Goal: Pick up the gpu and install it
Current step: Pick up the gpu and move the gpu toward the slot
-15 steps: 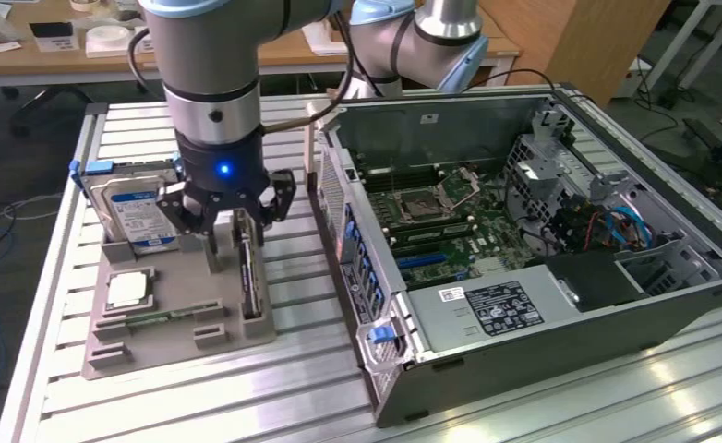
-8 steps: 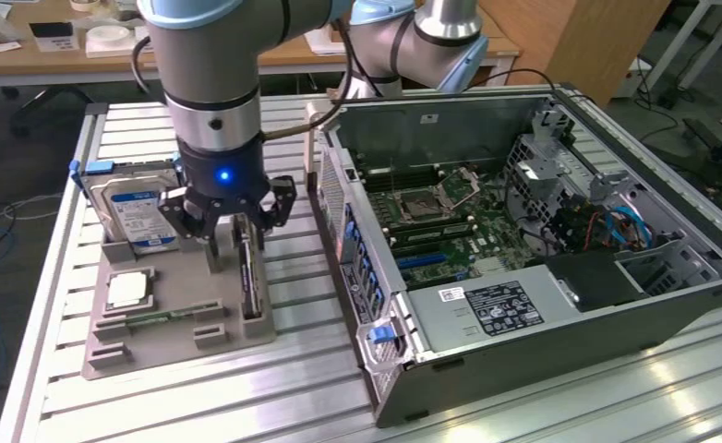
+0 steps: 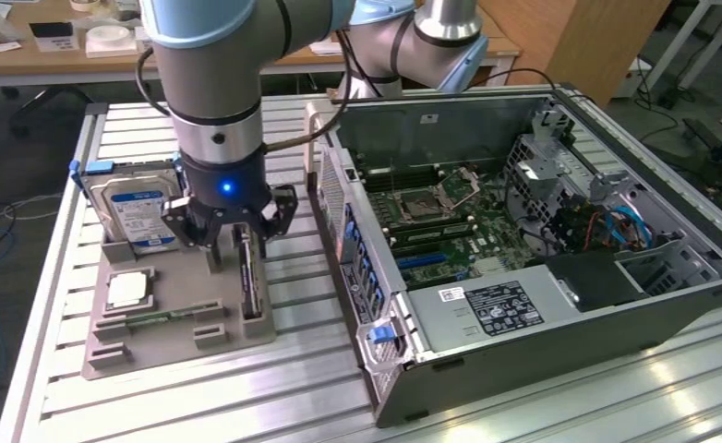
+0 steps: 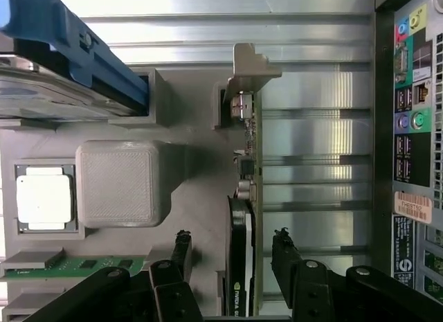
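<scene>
Grey plastic tray (image 3: 151, 341) on the ribbed metal table (image 3: 213, 397) carries the parts: a drive (image 3: 139, 214) stood at its far end, a square chip (image 3: 129, 290) lying flat, and the gpu (image 3: 251, 281) standing on edge in a slot along the side nearest the open case (image 3: 559, 305). The gpu has not been lifted; it sits in the tray, well apart from the board (image 3: 460, 231) inside the case. The arm (image 3: 213, 83) hangs straight down over the card, and the fingers (image 4: 282, 256) are spread wide with nothing between them but the card itself. In the wrist view the gpu (image 4: 242, 253) shows as a thin strip running lengthwise between the two fingers, one on each face, with a clear gap on both sides and the case-side finger the closer of the two. That is the relation that matters here: the card's long axis runs from the far end of the tray to the near end in the exterior view, roughly parallel to the rear wall of the case, and the fingers straddle it across its thin dimension, towards one end of its length and away from the metal bracket (image 4: 252, 66). How far the tips reach below the card's upper edge cannot be told, but no contact is visible.
</scene>
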